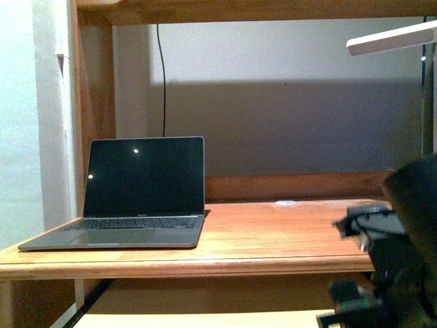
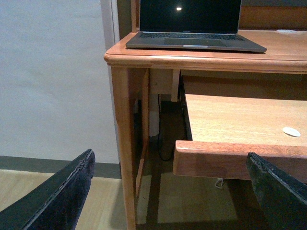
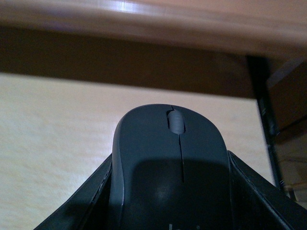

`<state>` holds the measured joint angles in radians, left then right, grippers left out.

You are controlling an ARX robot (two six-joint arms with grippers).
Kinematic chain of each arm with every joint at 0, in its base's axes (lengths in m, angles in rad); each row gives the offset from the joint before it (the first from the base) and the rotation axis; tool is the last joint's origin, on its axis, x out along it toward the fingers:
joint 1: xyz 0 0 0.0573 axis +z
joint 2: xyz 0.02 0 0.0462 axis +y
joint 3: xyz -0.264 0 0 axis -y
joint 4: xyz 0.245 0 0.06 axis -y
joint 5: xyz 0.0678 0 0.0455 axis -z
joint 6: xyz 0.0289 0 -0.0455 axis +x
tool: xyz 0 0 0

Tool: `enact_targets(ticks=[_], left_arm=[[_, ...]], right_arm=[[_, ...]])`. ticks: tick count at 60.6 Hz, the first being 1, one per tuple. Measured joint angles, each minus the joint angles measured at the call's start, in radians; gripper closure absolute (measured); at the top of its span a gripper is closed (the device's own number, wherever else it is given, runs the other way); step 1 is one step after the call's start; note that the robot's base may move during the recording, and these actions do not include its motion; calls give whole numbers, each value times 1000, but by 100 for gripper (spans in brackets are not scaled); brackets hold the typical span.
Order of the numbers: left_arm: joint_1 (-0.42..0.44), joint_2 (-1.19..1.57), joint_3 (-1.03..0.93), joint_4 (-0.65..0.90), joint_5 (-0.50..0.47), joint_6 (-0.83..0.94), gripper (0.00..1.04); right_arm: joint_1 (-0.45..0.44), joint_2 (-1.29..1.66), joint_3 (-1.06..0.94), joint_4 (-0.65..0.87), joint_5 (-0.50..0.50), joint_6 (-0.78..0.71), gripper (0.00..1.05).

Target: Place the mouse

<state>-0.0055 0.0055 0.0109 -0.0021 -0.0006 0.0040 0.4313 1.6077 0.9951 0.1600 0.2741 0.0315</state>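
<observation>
Mouse point(image 3: 165, 143): matte dark-grey plastic, smooth rounded dome. Scroll wheel point(image 3: 175, 120) on top, w/ a thin seam running back from it. It sits btwn the fingers of the R gripper point(image 3: 169, 160), nose poking out past the tips. The jaws are clamped on its flanks. The black pads point(image 3: 81, 206) are leathery w/ a ridged edge and press both sides. Can't tell if the underside touches anything.

Ahead of the R jaws is a flat shelf point(image 3: 53, 124) of pale, fine-grained wood. Beyond it comes a dark gap, then the rounded, glossy red-brown desk edge point(image 3: 144, 14), blurred. Off to one side of the jaws runs a dark slim rail point(image 3: 261, 96).

In the front view the R arm point(image 1: 392, 266) is only a dark blurred mass low by the desk front; mouse not discernible there.

L gripper point(image 2: 170, 191): jaws spread wide, nothing btwn them. Its two black fingers point(image 2: 62, 196) have rough edges. Just ahead is the shelf's thick front lip point(image 2: 230, 160), in warm wood. A small flat white disc point(image 2: 291, 131) lies on the shelf, on the R-finger side. Further ahead and higher, the laptop point(image 2: 192, 40) stands on the desk top: thin grey body, lid upright, glossy black screen w/ one light glint.
</observation>
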Motion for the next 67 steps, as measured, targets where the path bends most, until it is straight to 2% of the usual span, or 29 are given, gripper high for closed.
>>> enact_targets(ticks=[15,36,53,67], left_arm=[[0,0,0,0,0,0,8],[0,0,0,0,0,0,8],[0,0,0,0,0,0,8],[0,0,0,0,0,0,8]], right_arm=[[57,35,240,-59,35,5,47],[156,373,634,-148,133,-25,47],[187,576,912,-213,180,-66,47],[192,680,1026,-266,209,-82,47]])
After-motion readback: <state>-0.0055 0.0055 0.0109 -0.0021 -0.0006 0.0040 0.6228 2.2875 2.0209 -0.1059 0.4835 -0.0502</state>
